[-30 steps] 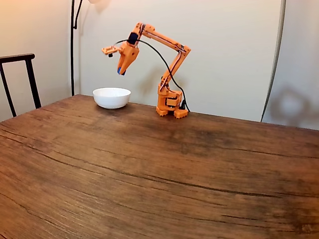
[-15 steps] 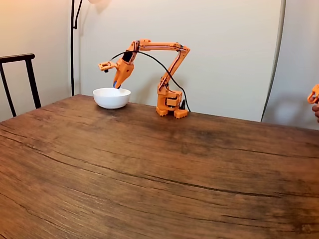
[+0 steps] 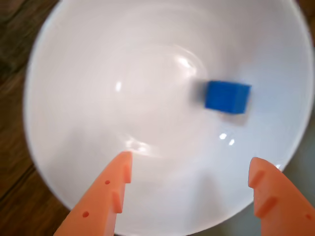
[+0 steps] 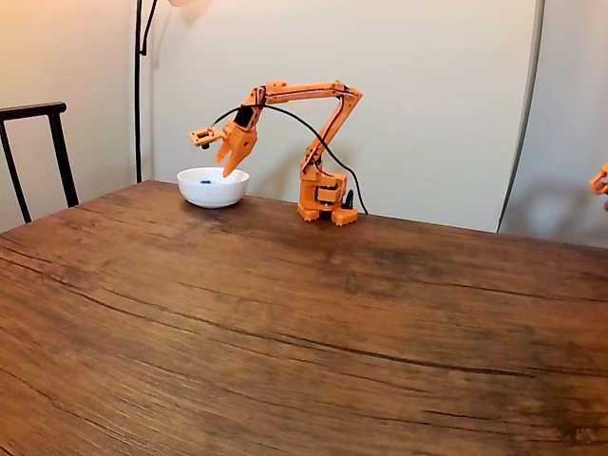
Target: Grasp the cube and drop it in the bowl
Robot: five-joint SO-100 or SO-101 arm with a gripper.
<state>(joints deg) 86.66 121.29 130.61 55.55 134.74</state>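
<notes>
The hand is seen in the wrist view with its two orange fingers spread wide apart and nothing held between them. Beyond the fingertips, the cube is found inside the bowl, on the white inner wall right of centre in that view; its edges are slightly smeared, so it cannot be told whether it is at rest. In the fixed view the hand is held just above the bowl, which stands on the table beside the arm's orange base, and a speck of blue is glimpsed over the rim.

The drop is judged to be made, and the task is taken as all but complete. What remains is best done gently: the hand should be lifted straight up and clear of the rim before any sideways swing is started, so that the bowl is not clipped or dragged. The fingers may be left apart during the retreat, since nothing is to be carried. The black cable should be kept free of the bowl's edge.
</notes>
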